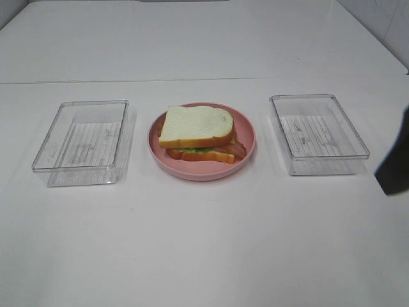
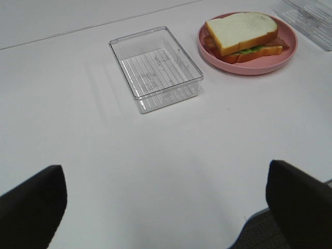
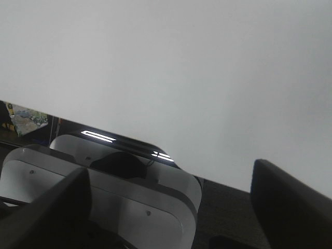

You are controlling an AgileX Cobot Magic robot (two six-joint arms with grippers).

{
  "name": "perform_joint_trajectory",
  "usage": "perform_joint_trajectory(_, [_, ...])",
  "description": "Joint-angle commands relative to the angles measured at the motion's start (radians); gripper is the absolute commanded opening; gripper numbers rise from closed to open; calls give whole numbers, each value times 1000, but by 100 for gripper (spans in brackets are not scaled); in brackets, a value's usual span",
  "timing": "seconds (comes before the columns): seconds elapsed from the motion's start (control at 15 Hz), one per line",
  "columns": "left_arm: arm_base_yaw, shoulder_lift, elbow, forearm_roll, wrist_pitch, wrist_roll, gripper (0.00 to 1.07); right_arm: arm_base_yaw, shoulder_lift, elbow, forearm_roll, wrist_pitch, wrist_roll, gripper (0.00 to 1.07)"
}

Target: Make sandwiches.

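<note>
One sandwich [image 1: 195, 126] lies on a round pink plate [image 1: 246, 136] in the middle of the white table. Its white top slice has an orange-brown crust, and green lettuce [image 1: 193, 150] and reddish bacon [image 1: 234, 150] show above the bottom slice. The left wrist view shows the same sandwich [image 2: 241, 30] on the plate [image 2: 249, 68], far from my left gripper [image 2: 165, 167], which is open and empty. My right gripper [image 3: 171, 168] is open and empty over the table's edge. Only a dark piece of the right arm [image 1: 395, 160] shows in the high view. Any cheese is hidden.
An empty clear plastic box [image 1: 80, 174] stands left of the plate and another [image 1: 319, 167] stands to its right. The left box [image 2: 155, 67] also shows in the left wrist view. Past the table's edge, the right wrist view shows a white rounded base [image 3: 129, 199].
</note>
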Motion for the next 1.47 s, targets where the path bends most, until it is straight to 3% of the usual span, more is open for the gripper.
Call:
perform_joint_trajectory(0.07, [1, -8, 1, -4, -8, -1, 99, 0, -209, 144, -9, 6, 2, 79])
perform_joint_trajectory(0.27, [1, -8, 1, -4, -8, -1, 99, 0, -544, 310, -73, -32, -5, 79])
perform_joint_trajectory(0.67, [1, -8, 1, -4, -8, -1, 99, 0, -1003, 415, -72, -128, -58, 78])
perform_joint_trajectory(1.47, [1, -8, 1, -4, -8, -1, 99, -3, -1051, 415, -73, -128, -55, 78])
